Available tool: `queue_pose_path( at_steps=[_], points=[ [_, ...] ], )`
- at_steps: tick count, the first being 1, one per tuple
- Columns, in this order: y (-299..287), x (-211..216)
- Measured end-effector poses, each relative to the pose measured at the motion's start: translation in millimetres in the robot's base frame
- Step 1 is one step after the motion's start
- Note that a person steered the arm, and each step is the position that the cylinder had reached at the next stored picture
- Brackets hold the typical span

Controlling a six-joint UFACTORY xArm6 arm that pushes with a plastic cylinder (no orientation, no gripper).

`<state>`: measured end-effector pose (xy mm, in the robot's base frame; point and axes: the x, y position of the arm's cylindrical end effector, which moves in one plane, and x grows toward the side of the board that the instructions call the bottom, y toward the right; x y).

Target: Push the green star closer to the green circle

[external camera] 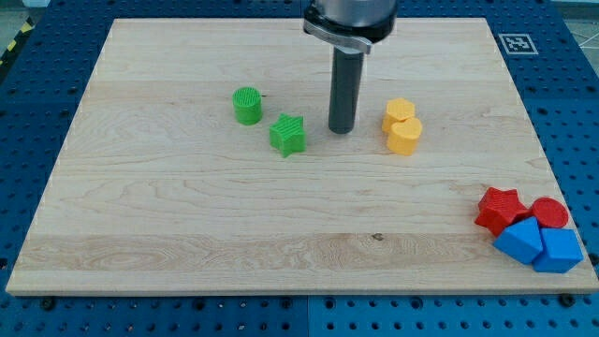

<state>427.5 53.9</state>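
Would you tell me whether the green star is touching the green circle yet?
Apart: bare wood shows between the green star and the green circle. My tip stands just to the star's right.

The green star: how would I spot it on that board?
Start at the wooden board and find the dark rod; my tip ends just right of the green star. Unlike the round green circle up-left of it, it has points.

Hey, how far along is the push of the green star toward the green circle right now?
Nearly done by the look of it: the green star sits just to the lower right of the green circle, with only a narrow gap showing between them. In hand: my tip stands just right of the star, not touching it, between it and the yellow block. Left: perhaps one short nudge leftward.
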Motion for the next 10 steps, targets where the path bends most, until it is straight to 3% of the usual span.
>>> queue_pose_path(
  at_steps=[2, 5, 7, 8, 10],
  points=[
    [-32, 38],
    [-105, 25],
    [-37, 34],
    [-21, 15],
    [-59, -5]
  ],
)
